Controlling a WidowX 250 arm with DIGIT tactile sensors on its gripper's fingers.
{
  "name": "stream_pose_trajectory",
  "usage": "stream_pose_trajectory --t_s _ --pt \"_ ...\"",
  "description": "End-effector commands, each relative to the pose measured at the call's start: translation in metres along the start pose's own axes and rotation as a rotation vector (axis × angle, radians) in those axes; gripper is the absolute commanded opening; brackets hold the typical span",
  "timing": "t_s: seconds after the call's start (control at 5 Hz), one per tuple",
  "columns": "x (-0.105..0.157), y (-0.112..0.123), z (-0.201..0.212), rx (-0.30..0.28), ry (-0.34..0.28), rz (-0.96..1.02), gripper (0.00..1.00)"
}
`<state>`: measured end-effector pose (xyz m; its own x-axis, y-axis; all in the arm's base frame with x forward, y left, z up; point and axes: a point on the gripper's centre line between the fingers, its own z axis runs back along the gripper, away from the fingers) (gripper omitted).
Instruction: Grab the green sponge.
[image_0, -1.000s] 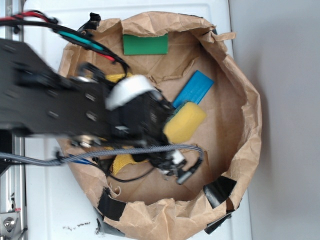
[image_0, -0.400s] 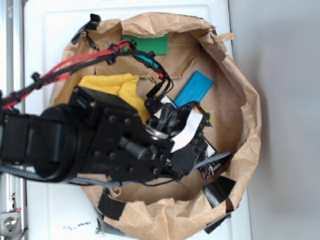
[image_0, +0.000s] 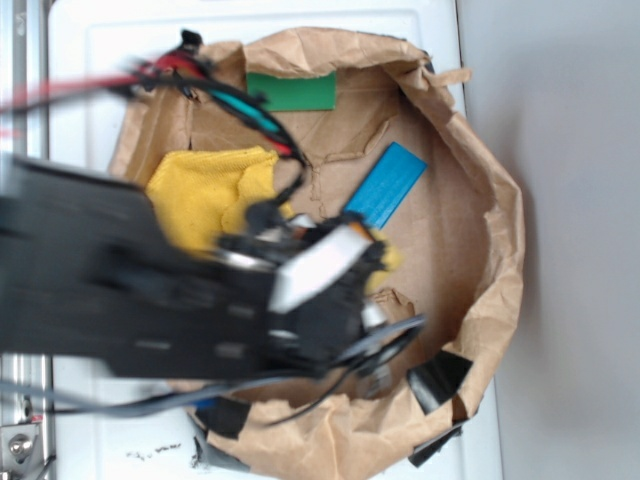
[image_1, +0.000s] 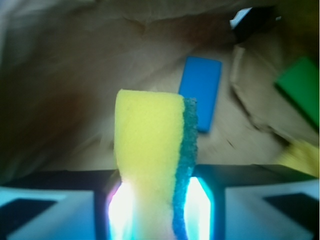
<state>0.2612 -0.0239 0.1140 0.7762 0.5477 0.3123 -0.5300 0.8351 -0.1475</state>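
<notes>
Our arm (image_0: 130, 280) is boxy matte black, blurred, with a white band near the wrist. Red, black and teal cables (image_0: 215, 95) loop overhead; a braided grey cable (image_0: 390, 335) trails below.

White tabletop (image_0: 110, 60), seemingly grey floor (image_0: 570, 200) beside.

Brown paper bag (image_0: 490, 200) with blue block (image_0: 388, 183), green rectangle (image_0: 292, 91), and yellow cloth (image_0: 200, 192) inside.
</notes>
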Motion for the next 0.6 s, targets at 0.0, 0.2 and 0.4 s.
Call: stream_pose_trajectory --t_s 0.0,0.2,0.4 --pt "0.046 0.008 0.074 0.118 0.25 -0.103 0.0" --pt "0.054 0.004 0.067 0.249 0.31 -0.137 0.0" --pt "0.058 0.0 0.064 0.216 0.225 -0.146 0.0"
